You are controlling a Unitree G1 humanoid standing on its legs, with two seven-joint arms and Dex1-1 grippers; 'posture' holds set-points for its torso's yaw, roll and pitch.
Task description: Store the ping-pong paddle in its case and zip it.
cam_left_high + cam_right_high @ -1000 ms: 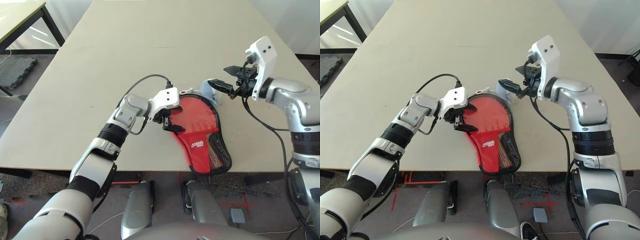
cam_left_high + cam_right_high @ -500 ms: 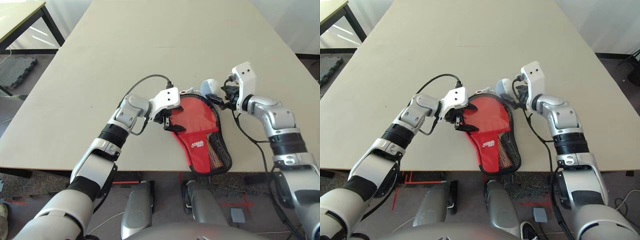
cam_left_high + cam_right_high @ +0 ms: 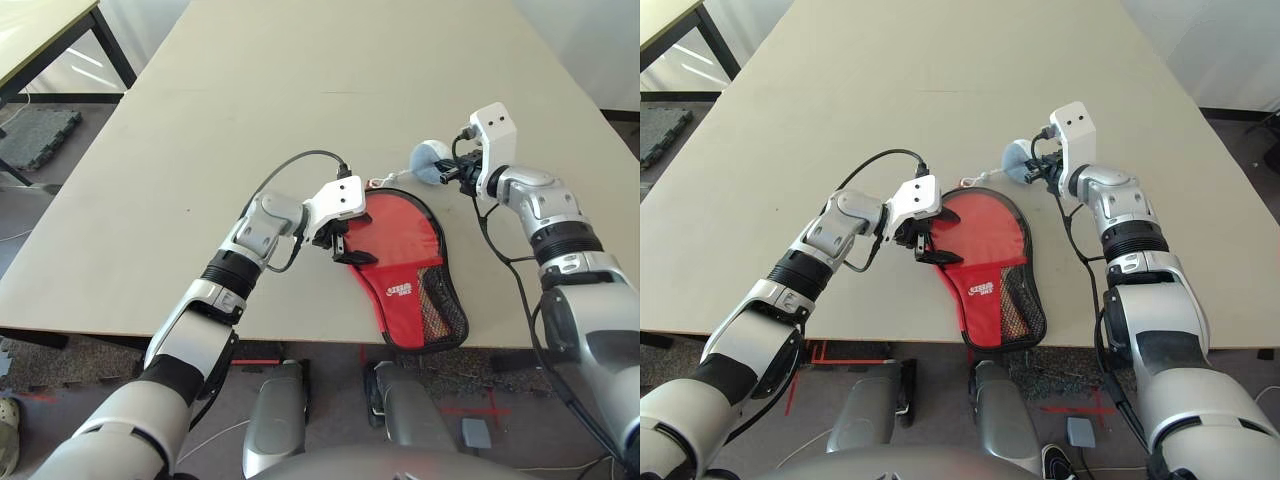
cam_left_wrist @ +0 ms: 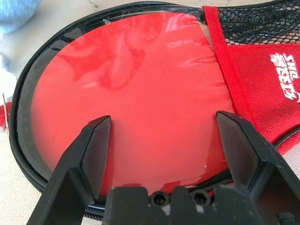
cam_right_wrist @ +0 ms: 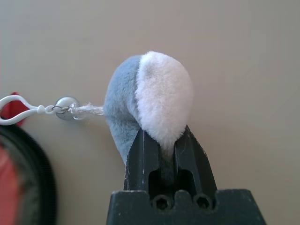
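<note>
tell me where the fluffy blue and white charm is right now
The fluffy charm sits on the table just beyond the case on the robot's right side, pinched between the right gripper fingers.

Paddle handle (image 3: 400,300) hidden inside case (image 3: 432,300)

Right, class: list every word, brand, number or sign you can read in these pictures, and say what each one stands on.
White logo on the red fabric of the case: there, but too small to read in the head views.
The same logo in the left wrist view: white characters cut off at the picture's edge; readable as 红双喜 and DHS.
No other text, number or sign shows.
</note>
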